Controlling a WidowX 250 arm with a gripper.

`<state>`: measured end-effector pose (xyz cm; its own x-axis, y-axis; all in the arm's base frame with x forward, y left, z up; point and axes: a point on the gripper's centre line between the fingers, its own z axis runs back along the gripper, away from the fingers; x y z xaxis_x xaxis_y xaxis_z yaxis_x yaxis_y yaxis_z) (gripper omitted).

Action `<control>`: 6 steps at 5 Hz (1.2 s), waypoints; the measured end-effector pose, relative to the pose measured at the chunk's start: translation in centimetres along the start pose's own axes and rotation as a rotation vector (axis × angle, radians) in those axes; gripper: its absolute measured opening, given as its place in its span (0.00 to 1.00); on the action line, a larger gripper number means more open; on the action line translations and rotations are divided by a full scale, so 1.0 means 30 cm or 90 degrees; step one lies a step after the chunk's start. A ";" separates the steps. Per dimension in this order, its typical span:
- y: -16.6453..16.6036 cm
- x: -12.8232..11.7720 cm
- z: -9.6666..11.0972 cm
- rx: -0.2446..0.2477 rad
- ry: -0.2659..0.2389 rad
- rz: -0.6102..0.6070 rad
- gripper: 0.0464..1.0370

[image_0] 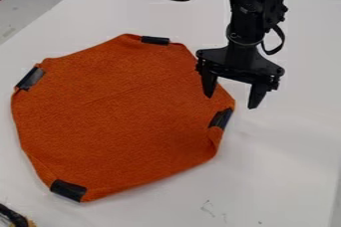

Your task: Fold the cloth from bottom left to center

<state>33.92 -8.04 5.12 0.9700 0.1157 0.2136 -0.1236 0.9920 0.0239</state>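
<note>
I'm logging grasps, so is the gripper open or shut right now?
Open: the gripper has its two fingers spread apart, with nothing pinched between them.

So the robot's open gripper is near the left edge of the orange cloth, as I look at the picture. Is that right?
Not quite: the camera view shows the gripper near the right edge of the orange cloth, not the left. It is indeed open.
</note>
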 end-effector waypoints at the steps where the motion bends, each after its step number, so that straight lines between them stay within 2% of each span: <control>1: 0.006 -0.019 -0.034 0.010 0.021 0.001 0.96; 2: 0.031 -0.024 0.003 0.054 0.011 0.029 0.96; 3: 0.054 -0.057 0.095 0.061 0.008 0.070 0.96; 4: 0.098 -0.151 0.136 0.055 0.019 0.152 0.96; 5: 0.154 -0.278 0.132 0.039 0.006 0.240 0.96; 6: 0.206 -0.401 0.109 0.030 0.016 0.311 0.96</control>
<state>20.80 -3.45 5.88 0.8013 0.5682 0.1870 -0.5736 0.8186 -0.0293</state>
